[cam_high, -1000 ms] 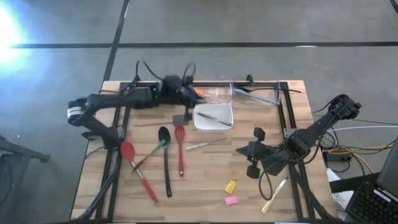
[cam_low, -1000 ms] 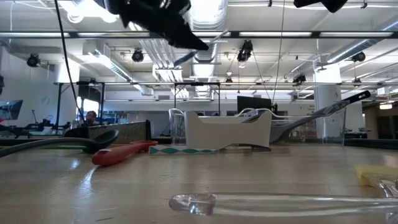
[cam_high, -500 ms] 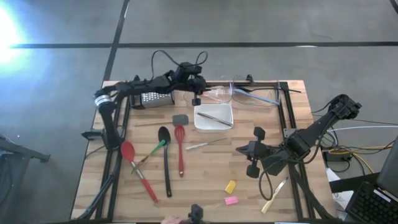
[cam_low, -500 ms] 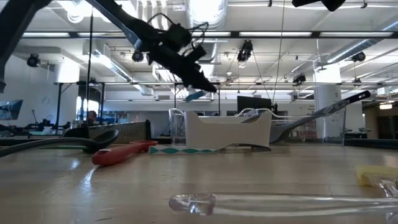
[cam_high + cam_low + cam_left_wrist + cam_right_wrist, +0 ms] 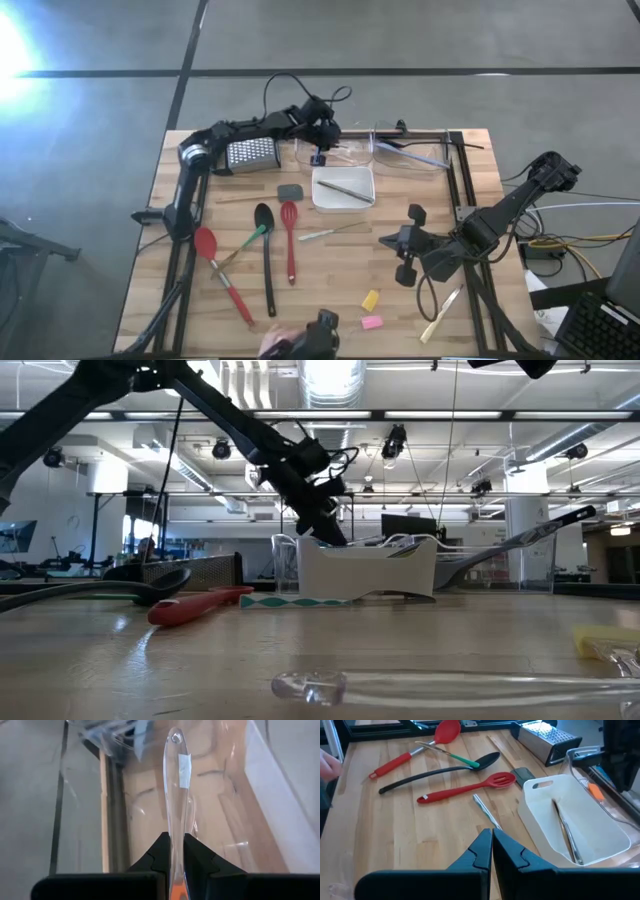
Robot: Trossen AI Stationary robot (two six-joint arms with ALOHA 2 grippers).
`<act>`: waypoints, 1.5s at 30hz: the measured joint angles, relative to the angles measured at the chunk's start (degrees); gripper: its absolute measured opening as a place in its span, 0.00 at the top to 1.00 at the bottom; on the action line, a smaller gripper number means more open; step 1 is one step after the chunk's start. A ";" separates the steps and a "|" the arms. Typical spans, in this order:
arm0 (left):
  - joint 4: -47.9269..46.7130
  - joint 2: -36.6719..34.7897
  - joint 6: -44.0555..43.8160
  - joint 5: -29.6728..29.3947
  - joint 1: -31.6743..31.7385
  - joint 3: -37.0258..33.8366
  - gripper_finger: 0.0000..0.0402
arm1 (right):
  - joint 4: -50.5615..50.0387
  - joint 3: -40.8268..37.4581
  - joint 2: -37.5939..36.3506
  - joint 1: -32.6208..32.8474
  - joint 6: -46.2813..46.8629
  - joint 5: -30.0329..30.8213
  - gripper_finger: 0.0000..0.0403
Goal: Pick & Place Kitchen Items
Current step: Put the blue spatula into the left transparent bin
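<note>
My left gripper (image 5: 318, 157) is at the far edge, over a clear bin (image 5: 350, 150), shut on a clear-handled utensil (image 5: 176, 785) with an orange end (image 5: 594, 791). In the low view it reaches down behind the white tray (image 5: 365, 570). My right gripper (image 5: 491, 845) waits shut above the table's right side (image 5: 400, 245). On the table lie a red slotted spatula (image 5: 289, 240), a black spoon (image 5: 266, 250), a red spoon (image 5: 215, 265), a yellow piece (image 5: 370, 299), a pink piece (image 5: 371, 322) and a wooden stick (image 5: 440, 315). Tongs (image 5: 345, 187) lie in the tray. My left gripper pinches the utensil between its two fingers where the clear handle (image 5: 174, 845) meets the orange end (image 5: 175, 895). The fingers lie along the handle, which sticks out past the fingertips. They slant down from the table's left. The handle's free end (image 5: 175, 740) is over the bin, off the table.
A steel box grater (image 5: 250, 153) lies left of the bin, and a second clear bin (image 5: 415, 155) with utensils is to its right. A small grey square (image 5: 290, 191) lies by the tray. A person's hand (image 5: 285, 345) with a dark object shows at the near edge.
My left gripper has swung toward the table's right along the far edge and come down, tipping more downward, carrying the clear-handled utensil down over the clear bin. A person's hand has come in at the near edge.
</note>
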 joint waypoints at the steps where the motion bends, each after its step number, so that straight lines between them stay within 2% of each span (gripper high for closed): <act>1: 0.04 0.64 0.55 0.14 0.17 0.28 0.92 | 0.12 0.00 0.00 0.00 0.00 0.34 0.98; 14: -3.72 3.09 -0.43 1.67 1.25 1.15 0.92 | 0.24 0.00 -0.01 -0.29 -0.17 4.28 0.98; 17: -8.79 3.24 0.00 0.70 1.28 3.90 0.92 | 0.23 0.00 0.00 -0.55 -0.20 4.37 0.98; 22: -9.53 3.13 2.86 -3.59 1.60 8.88 0.92 | 0.30 0.00 -0.01 -0.85 0.04 4.37 0.98; 27: -11.14 4.08 5.84 -1.50 2.28 13.04 0.92 | 0.30 0.00 0.00 -0.87 0.20 4.37 0.98; 36: -21.55 10.41 8.34 -0.84 2.30 21.73 0.92 | 0.28 0.00 0.00 -0.87 0.20 4.37 0.98; 45: -22.55 13.56 4.28 1.77 1.72 22.38 0.92 | 0.16 0.00 0.00 -0.87 -0.04 4.37 0.98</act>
